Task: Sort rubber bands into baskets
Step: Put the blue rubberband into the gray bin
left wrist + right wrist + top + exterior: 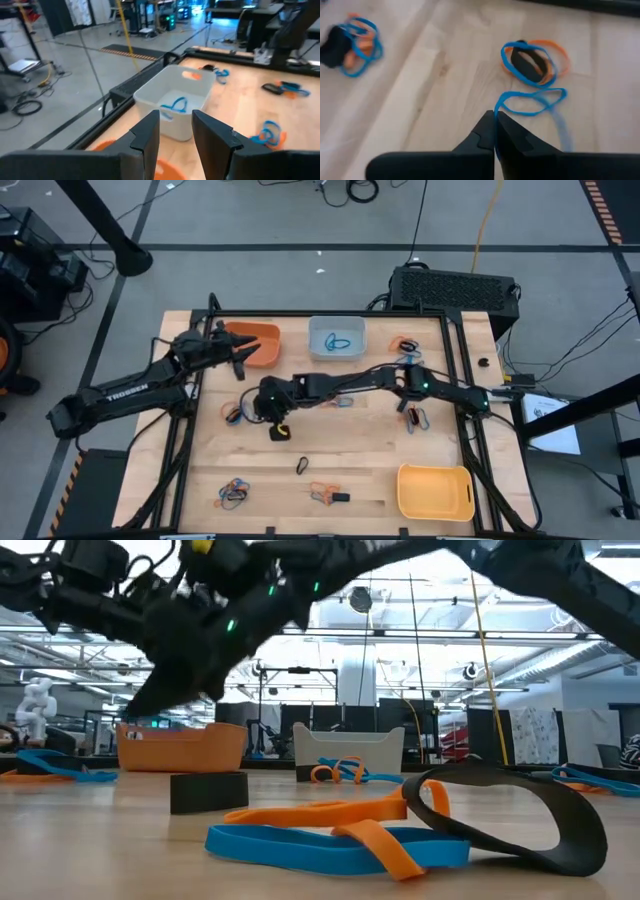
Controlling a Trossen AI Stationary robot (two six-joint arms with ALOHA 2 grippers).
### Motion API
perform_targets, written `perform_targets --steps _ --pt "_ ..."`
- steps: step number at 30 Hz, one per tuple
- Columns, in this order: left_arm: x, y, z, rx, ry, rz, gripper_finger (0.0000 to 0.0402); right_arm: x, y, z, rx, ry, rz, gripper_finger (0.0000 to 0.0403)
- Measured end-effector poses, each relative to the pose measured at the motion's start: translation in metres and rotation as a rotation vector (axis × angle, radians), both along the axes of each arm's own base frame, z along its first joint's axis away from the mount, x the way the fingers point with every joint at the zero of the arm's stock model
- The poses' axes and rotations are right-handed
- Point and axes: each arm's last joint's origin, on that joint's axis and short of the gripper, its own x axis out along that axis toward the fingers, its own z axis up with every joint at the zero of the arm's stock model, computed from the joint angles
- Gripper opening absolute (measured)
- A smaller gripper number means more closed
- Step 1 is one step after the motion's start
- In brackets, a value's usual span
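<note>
My right gripper [495, 122] reaches across to the table's left-middle [255, 406] and is shut on a blue rubber band [532, 102]. Just beyond it lies a pile of blue, orange and black bands [534, 62]. My left gripper [175, 127] hangs open and empty over the orange basket [255, 343]. The pale basket [337, 338] at the far middle holds a blue band [175, 106]. The yellow basket [435, 491] stands at the near right. My right gripper pinches one end of the blue band's loop [499, 107] between its two fingertips, slanting down from the table's right. The rest of the loop spreads out beyond the fingertips. I cannot tell whether its far end still lies on the wood.
More little heaps of bands lie at the near left [233, 494], the near middle [322, 492], the right [418, 417] and the far right [405, 345]. One black band [301, 466] lies alone. A wide black band [208, 790] sits in the near-middle heap.
</note>
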Motion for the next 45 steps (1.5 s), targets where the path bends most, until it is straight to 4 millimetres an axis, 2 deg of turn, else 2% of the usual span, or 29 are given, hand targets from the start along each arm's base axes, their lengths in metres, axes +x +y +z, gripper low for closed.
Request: perform_targets --steps 5,10,15,18,22,26,31,36,41,45 --pt "0.005 0.008 -0.012 -0.052 0.064 0.02 0.0123 -0.02 -0.003 0.043 -0.036 0.034 0.026 0.0001" --pt "0.011 0.013 -0.025 -0.109 0.139 0.013 0.0123 -0.055 -0.015 0.086 -0.071 0.157 0.05 0.0001" --pt "0.018 0.017 -0.036 -0.185 0.194 0.022 0.0123 -0.086 -0.04 0.106 -0.079 0.257 0.016 0.0" --pt "0.023 0.021 -0.037 -0.247 0.198 0.038 0.0123 -0.1 -0.069 0.105 -0.072 0.295 -0.055 0.0" --pt "0.029 0.024 -0.04 -0.298 0.211 0.015 0.0123 -0.12 -0.111 0.093 -0.044 0.33 -0.165 0.0" --pt "0.034 0.023 -0.043 -0.345 0.22 -0.034 0.0123 -0.143 -0.153 0.07 0.013 0.358 -0.304 0.0" --pt "0.046 0.023 -0.033 -0.353 0.195 -0.102 0.0123 -0.167 -0.194 0.041 0.085 0.397 -0.469 0.0" --pt "0.055 0.017 -0.024 -0.347 0.174 -0.151 0.0123 -0.179 -0.213 0.029 0.115 0.418 -0.55 0.0" --pt "0.062 0.012 -0.016 -0.33 0.161 -0.194 0.0123 -0.183 -0.222 0.03 0.142 0.407 -0.602 0.0002" --pt "0.067 0.007 -0.011 -0.314 0.155 -0.229 0.0123 -0.185 -0.225 0.03 0.148 0.407 -0.615 0.0023"
